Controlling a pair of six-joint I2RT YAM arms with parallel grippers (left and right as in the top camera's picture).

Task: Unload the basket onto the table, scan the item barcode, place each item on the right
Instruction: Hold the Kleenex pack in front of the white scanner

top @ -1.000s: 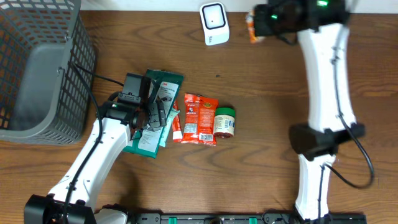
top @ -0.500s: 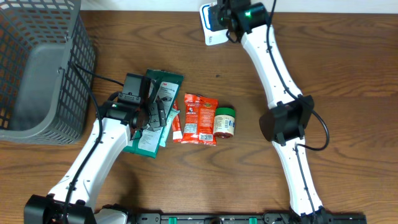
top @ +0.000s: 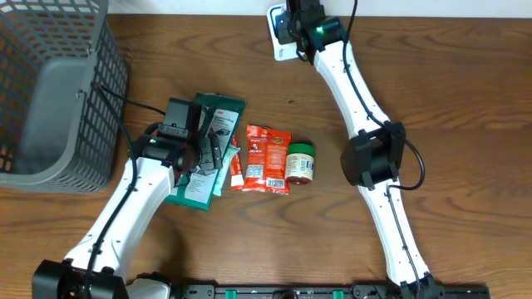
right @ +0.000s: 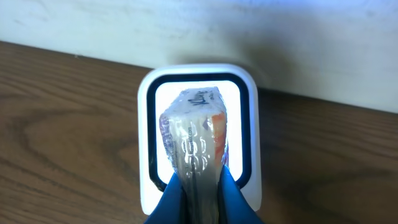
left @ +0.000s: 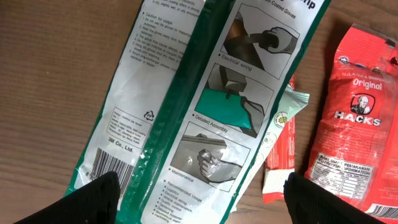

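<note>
Right gripper (right: 198, 200): blue fingers pressed together, pinching the lower end of a small clear-wrapped item (right: 194, 144), white and orange showing through the wrap. The item stands upright in front of the lit window of the white scanner (right: 249, 130), covering the middle of the black-framed window; whether it touches the glass cannot be told. In the overhead view this arm reaches to the far edge of the wooden table (top: 465, 100), where the scanner stands. Left gripper (left: 202, 208): jaws spread wide, nothing between them, hanging over a green glove packet (left: 205, 112) that lies flat, printed back upward, with a barcode near its lower left corner. Just beside the glove packet, to the right, lies a red Hacks packet (left: 357, 124), with another red and white packet edge tucked between the two. Next along that row a jar (top: 300, 162) with a green lid lies on its side, touching the red packet; contents cannot be told behind the label. Grey mesh basket (top: 108, 75) at the far left corner, well apart from the row: its grey floor shows, and a cable from the left arm crosses its rim
</note>
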